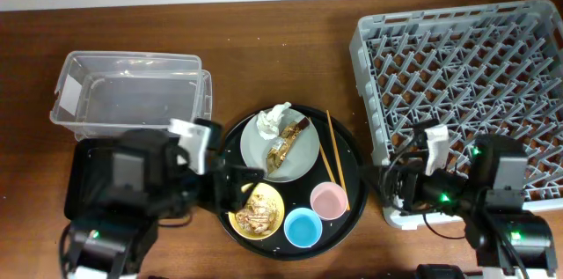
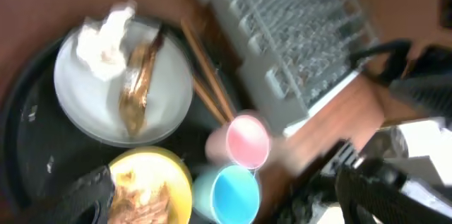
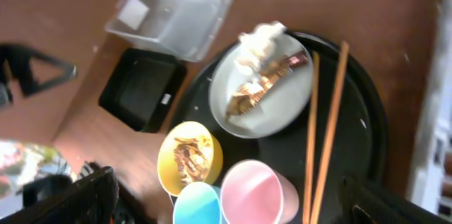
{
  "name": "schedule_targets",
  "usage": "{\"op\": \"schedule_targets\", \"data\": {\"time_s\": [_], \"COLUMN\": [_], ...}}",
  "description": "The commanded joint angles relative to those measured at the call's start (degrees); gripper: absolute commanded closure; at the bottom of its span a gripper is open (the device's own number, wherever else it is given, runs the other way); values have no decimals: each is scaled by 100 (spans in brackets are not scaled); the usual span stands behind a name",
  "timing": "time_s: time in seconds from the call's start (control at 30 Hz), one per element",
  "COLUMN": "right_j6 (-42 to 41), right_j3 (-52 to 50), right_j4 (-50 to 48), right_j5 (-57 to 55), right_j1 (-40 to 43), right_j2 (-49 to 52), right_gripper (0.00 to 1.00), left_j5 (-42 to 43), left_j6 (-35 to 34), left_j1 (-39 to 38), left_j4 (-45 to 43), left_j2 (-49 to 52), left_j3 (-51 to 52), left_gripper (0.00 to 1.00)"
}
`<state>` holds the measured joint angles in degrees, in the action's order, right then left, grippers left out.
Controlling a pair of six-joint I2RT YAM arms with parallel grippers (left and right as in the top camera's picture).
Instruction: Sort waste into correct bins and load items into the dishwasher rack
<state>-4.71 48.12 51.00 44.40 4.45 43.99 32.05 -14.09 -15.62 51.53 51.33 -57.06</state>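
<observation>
- chopsticks (image 1: 334,151) lie mid-frame on the round black tray (image 1: 354,173), long axis roughly top-to-bottom
- plate (image 1: 306,150) has the napkin (image 1: 273,121) and wrapper (image 1: 287,144), yellow bowl (image 1: 275,198) has scraps (image 1: 256,214)
- left gripper (image 2: 229,199) and right gripper (image 3: 233,206) both gaping, holding nothing

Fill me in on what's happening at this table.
Nothing has been sorted yet. The left hand and the right hand hang open and empty over the round black tray. The napkin and wrapper lie on the plate, and food scraps sit in the yellow bowl. The dishwasher rack and clear tub look empty.
</observation>
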Motion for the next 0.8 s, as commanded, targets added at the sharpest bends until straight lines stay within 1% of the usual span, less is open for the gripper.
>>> {"op": "schedule_targets", "data": {"time_s": [0.0,0.03,0.1,0.2,0.27,0.33,0.4,0.47,0.53,0.57,0.6,0.63,0.67,0.77], "right_j6": [-669,-807,-807,-807,-804,-804,-804,-804,-804,-802,-802,-802,-802,-802], "right_j3": [105,105,105,105,103,103,103,103,103,103,103,103,103,103], "right_j4": [94,136,221,264,356,450,487,498,501,501,501,503,520,522], "right_j5": [-793,-918,-914,-911,-911,-911,-914,-914,-911,-914,-914,-914,-914,-914], "right_j1": [-31,-31,-31,-31,-31,-31,-31,-31,-31,-31,-31,-31,-31,-31], "right_j2": [37,37,37,37,37,37,37,37,37,37,37,37,37,37], "right_gripper": [2,2,1,2,2,2,2,1,2,2,2,2,2,2], "left_j5": [-1228,-1720,-2057,-2597,-3075,-3191,-3180,-3167,-3171,-3169,-3169,-3165,-3167,-3165], "left_j6": [90,83,-46,-42,-39,-39,-42,-42,-42,-42,-42,-48,-66,-68], "left_j1": [-1029,-1587,-2347,-3193,-3536,-3615,-3617,-3679,-3689,-3689,-3689,-3683,-3683,-3565], "left_j4": [378,452,243,-839,-1552,-2094,-2393,-2424,-2494,-2540,-2531,-2439,-2260,-1421], "left_j2": [511,774,1233,2111,2839,3471,4052,4391,4446,4435,4433,4411,4365,4033], "left_j3": [-63,-63,-63,-63,-63,-63,-63,-63,-63,-83,-149,-249,-400,-951], "left_gripper": [2,4,2,4,9,23,30,43,58,66,80,91,98,99]}}
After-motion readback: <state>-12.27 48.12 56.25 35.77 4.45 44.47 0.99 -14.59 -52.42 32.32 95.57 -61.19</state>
